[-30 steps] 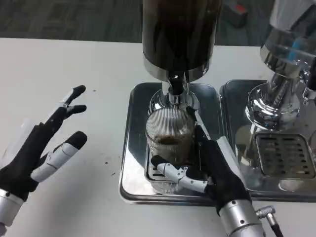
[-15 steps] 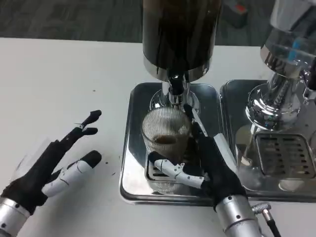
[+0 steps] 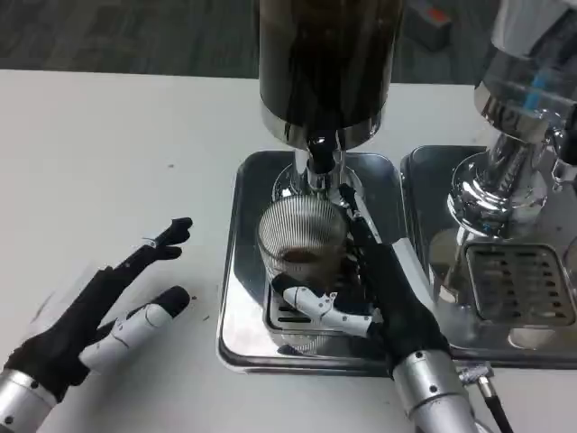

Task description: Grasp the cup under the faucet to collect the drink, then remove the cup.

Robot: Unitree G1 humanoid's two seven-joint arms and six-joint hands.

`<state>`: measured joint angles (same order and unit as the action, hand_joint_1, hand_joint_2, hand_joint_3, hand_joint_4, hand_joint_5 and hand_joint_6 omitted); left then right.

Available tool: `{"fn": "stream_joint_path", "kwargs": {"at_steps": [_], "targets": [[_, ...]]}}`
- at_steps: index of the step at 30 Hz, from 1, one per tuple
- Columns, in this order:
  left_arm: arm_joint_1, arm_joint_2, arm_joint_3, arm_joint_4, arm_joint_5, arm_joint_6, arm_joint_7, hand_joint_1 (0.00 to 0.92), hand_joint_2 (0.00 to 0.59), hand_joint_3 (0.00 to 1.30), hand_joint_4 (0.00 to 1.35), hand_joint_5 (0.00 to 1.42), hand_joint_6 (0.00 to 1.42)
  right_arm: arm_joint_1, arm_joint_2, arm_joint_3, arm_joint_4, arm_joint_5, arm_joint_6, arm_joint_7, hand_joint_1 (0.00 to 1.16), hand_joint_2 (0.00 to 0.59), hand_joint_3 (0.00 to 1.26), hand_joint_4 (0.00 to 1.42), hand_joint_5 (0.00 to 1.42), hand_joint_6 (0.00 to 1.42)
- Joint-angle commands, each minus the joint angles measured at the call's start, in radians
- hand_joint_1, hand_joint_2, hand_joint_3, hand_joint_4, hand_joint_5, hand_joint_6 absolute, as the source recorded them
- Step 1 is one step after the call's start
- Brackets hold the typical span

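cup [image 3: 302,236] on tray [image 3: 236,271], under faucet [image 3: 317,167] | second tray [image 3: 424,180] right

Forearms: our two silver metal cylinders.
Left hand [image 3: 86,320]: black palm, white-and-black fingers.
Right hand [image 3: 383,302]: same colours; black cable at wrist.

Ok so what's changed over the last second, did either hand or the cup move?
The left hand has lowered above the table and drifted slightly toward the tray, fingers spread, holding nothing. The right hand is closing around the ribbed glass cup and has nudged it slightly to the robot's left. The cup still holds a little dark drink. The dispenser and tray are unmoved.
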<state>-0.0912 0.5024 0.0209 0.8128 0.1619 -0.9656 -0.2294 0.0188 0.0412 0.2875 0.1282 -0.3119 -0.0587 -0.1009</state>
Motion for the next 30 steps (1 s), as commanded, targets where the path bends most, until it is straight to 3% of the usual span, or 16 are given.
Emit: {"fn": "stream_joint_path", "kwargs": {"at_steps": [1,4,12,30], "targets": [[0.012,0.006,0.002,-0.001,-0.001,0.011,0.011,0.000,0.127,0.12,0.12,0.16,0.06,0.002,0.011,0.003,0.028,0.005,0.021,-0.003,0.94,0.190,0.00,0.18,0.25,0.38],[0.016,0.007,0.004,-0.004,-0.002,0.011,0.012,0.000,0.127,0.12,0.13,0.17,0.06,-0.003,0.019,-0.006,0.037,0.015,0.022,-0.009,0.94,0.193,0.00,0.25,0.30,0.43],[0.020,0.005,0.005,-0.010,-0.002,0.012,0.012,0.000,0.127,0.13,0.13,0.17,0.06,-0.011,0.025,-0.008,0.050,0.014,0.010,-0.040,0.96,0.196,0.16,0.39,0.41,0.53],[0.011,0.001,0.001,-0.005,-0.005,0.019,0.006,0.000,0.127,0.14,0.14,0.17,0.06,-0.004,0.035,-0.011,0.049,0.012,-0.046,-0.120,0.97,0.217,0.28,0.50,0.44,0.60]]}}
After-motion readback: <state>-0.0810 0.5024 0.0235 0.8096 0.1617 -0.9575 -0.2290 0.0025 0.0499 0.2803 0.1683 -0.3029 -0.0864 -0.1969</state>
